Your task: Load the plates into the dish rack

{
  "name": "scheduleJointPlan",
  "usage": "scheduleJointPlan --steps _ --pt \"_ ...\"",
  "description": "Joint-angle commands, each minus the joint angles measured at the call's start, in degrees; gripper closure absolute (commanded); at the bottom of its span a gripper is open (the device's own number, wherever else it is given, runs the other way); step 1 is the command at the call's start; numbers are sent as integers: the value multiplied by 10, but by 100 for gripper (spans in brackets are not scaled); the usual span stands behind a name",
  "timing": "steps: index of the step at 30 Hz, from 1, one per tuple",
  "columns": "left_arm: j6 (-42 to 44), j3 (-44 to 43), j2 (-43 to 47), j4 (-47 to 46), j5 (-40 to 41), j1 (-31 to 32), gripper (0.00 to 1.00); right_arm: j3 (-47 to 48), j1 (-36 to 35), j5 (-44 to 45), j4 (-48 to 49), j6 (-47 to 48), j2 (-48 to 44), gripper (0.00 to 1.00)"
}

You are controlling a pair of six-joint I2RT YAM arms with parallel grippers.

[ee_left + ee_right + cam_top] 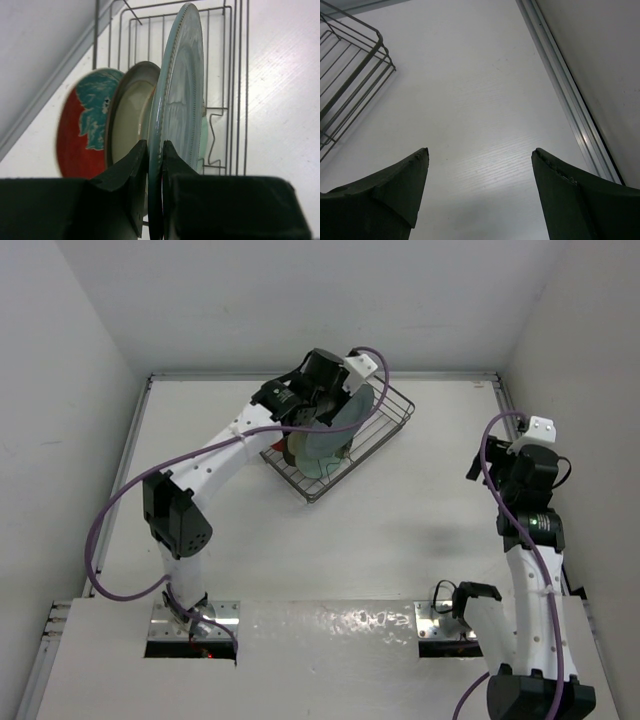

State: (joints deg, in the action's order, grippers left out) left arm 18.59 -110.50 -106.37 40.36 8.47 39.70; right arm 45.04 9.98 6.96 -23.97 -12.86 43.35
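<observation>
- Left wrist view, far left: the red plate (75,135) with its teal pattern stands on edge in the rack (231,60), a little blurred.
- Just right of it, the cream plate (127,120) with a dark rim also stands on edge. It is close beside the red one, but I cannot tell whether they touch.
- Next comes my left gripper (155,145). It pinches the upper rim of the grey-teal plate (182,95), one finger on each face. The plate is upright and edge-on to the camera.
- At that plate's right edge a sliver of the pale green plate (203,140) shows. Beyond it are the rack's wavy divider and straight wires.
- From the top camera, my left arm (215,465) is stretched across the table (420,530) to the rack. The rack sits askew near the far wall, and the left gripper is over the standing plates.
- On the right, my right gripper (480,155) hangs above the table with its fingers spread wide. The rack's corner lies off to its left, well apart, and a metal rail (572,100) runs along the wall on its right.
</observation>
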Motion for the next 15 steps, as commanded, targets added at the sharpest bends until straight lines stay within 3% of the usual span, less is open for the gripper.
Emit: scheduleJointPlan --steps 1,15 --pt "15 -42 37 -73 32 -9 100 -21 0 5 23 2 -12 18" --pt "-10 22 44 -79 -13 -7 100 -20 1 -7 12 10 -2 17"
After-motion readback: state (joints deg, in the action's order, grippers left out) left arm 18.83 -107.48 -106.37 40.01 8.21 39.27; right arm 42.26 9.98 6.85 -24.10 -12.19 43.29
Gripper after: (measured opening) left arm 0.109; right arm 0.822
